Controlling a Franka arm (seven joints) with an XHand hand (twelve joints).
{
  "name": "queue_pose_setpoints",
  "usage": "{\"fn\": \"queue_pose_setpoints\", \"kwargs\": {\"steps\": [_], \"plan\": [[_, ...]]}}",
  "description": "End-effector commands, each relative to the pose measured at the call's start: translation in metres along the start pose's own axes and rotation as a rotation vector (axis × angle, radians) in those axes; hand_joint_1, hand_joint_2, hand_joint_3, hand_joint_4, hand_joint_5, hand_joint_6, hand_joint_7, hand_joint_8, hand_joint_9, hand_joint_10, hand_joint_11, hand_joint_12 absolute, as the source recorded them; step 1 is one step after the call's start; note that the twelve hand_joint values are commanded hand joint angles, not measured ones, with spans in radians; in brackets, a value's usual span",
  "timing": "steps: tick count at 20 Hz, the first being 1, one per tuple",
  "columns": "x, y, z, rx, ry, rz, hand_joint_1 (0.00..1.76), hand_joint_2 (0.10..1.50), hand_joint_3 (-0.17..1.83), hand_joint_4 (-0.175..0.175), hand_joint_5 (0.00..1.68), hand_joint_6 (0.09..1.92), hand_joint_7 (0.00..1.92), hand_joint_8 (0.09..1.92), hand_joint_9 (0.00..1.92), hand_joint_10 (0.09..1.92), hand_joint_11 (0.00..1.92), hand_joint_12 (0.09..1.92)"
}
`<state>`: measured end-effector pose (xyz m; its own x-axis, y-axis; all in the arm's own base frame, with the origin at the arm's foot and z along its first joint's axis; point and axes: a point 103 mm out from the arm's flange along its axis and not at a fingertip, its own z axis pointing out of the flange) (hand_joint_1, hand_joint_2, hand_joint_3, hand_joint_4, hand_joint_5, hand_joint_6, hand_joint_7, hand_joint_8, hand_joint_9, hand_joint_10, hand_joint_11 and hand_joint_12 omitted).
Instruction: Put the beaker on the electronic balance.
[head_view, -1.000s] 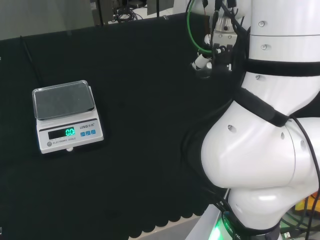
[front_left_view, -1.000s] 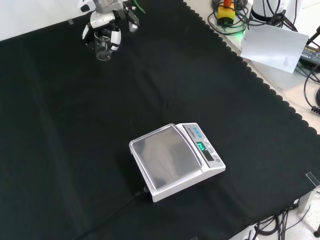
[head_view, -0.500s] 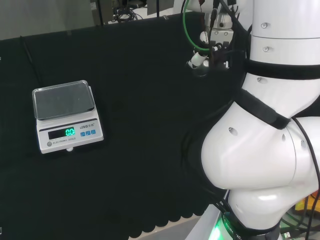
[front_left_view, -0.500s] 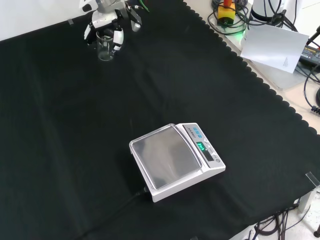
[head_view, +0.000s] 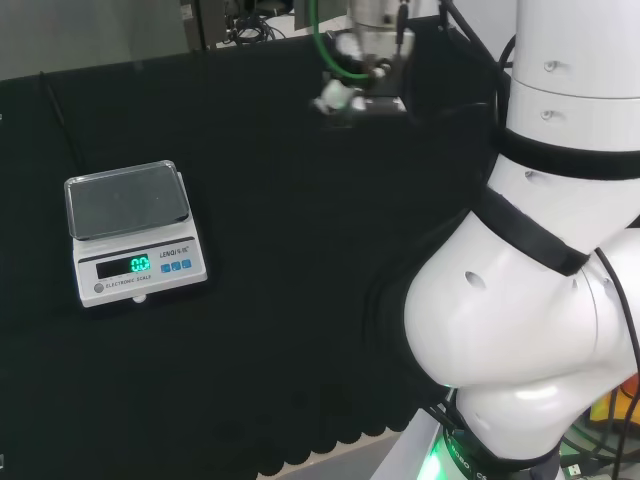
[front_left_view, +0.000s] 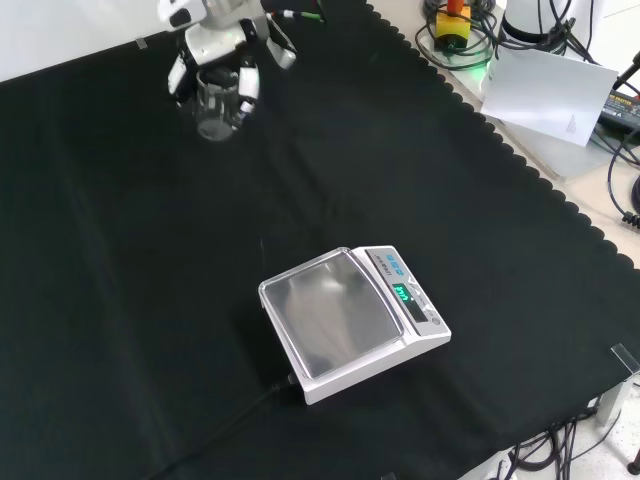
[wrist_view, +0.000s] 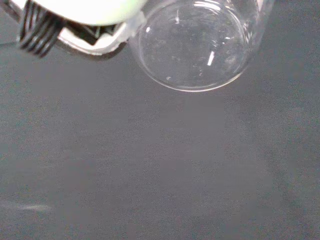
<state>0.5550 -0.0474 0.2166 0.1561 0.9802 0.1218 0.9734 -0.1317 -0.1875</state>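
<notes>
Robot hand (front_left_view: 215, 45) grasps the beaker (front_left_view: 217, 102) with fingers curled round it, beaker hanging below the palm, above the table's (front_left_view: 120, 300) far edge in front view. Balance (front_left_view: 350, 322) sits well apart, near table centre.

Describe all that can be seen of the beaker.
The beaker is a small clear glass cylinder with a round flat bottom and looks empty. It is held about upright in the air above the far end of the black cloth, with the fingers of the hand curled round it. It is far from the balance.

Beaker (front_left_view: 217, 104) well behind balance (front_left_view: 350, 322)
</notes>
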Motion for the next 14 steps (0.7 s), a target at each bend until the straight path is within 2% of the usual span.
{"fn": "queue_pose_setpoints", "kwargs": {"steps": [1,4,6,14], "plan": [[0.147,-0.026,0.016,0.066,-0.029,-0.231,1.15,0.81,0.67,-0.175,0.94,1.21,0.85,1.53,1.27,1.13,1.36,1.00],[0.189,-0.035,0.032,0.098,-0.042,-0.304,1.15,0.81,0.67,-0.175,0.94,1.21,0.85,1.53,1.27,1.13,1.36,1.00],[0.209,-0.040,0.040,0.112,-0.047,-0.337,1.15,0.81,0.67,-0.175,0.95,1.21,0.85,1.53,1.27,1.13,1.36,1.00],[0.248,-0.045,0.063,0.163,-0.061,-0.392,1.15,0.80,0.68,-0.175,0.95,1.21,0.85,1.52,1.27,1.12,1.35,1.00]]}}
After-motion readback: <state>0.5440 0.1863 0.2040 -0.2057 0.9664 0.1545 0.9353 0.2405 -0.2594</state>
